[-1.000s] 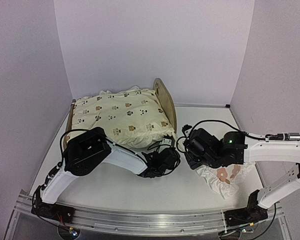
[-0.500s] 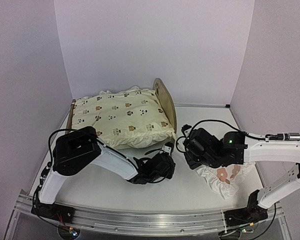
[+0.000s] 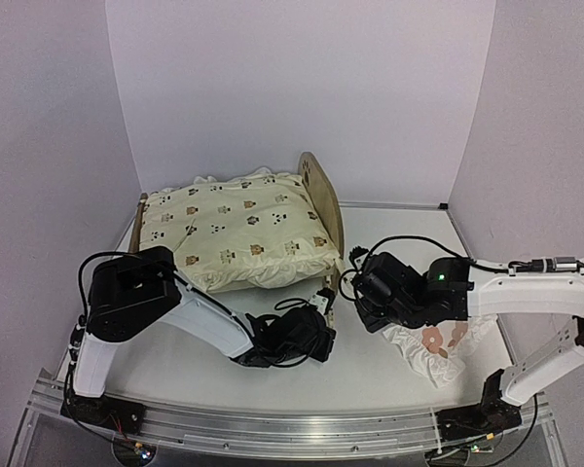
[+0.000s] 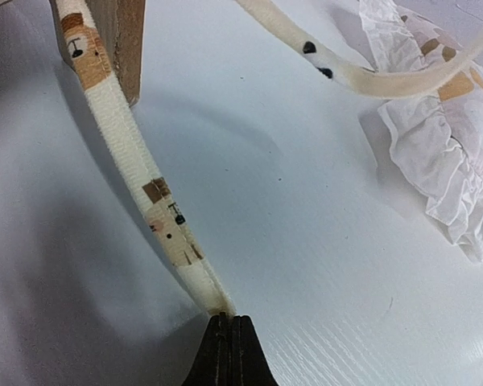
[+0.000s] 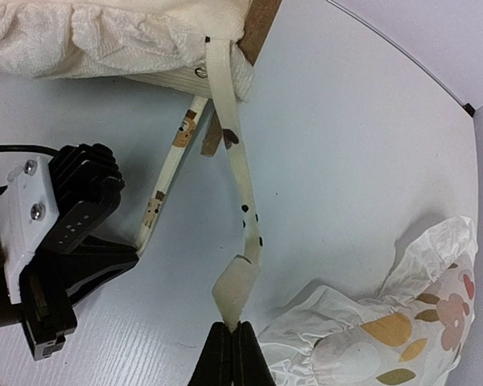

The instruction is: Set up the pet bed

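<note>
The right fingers [image 5: 220, 362] pinch the end of a cream tie string [image 5: 243, 201] running from the corner of the pet bed [image 5: 260, 24].

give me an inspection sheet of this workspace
surface: white table, no spills seen
job's things: pet bed at the back left, cream cushion lying on it
clutter: ruffled pillow on the table by the right arm
grippers: left fingers shut on the printed string; right fingers shut on the dotted string
cables: black cables loop over both arms
surroundings: plain pale walls, nothing else seen
</note>
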Controlling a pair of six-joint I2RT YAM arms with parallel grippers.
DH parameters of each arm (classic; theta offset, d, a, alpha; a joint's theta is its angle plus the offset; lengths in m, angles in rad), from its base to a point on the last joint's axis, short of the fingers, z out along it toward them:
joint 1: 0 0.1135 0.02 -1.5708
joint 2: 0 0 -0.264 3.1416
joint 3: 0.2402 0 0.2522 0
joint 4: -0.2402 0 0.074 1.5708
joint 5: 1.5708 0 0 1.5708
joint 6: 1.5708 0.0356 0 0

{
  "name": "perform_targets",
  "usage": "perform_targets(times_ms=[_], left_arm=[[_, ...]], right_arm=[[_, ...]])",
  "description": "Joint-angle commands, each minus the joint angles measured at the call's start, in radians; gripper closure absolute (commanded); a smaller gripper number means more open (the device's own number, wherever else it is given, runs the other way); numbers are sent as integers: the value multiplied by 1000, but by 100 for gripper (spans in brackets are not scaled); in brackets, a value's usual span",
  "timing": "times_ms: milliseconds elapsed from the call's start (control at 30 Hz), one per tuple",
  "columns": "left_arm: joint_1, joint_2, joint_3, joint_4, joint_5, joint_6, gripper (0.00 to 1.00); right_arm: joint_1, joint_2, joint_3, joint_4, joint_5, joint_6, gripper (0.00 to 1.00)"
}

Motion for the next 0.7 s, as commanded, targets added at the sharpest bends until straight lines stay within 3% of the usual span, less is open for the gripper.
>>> perform_targets(times_ms=[0, 667], left_arm=[[-23, -60, -55, -23, 102, -18, 100], [-25, -174, -195, 113, 318, -29, 100]], right_arm=[[0, 22, 20, 27, 3, 0, 100], [0, 73, 54, 37, 1, -17, 100]])
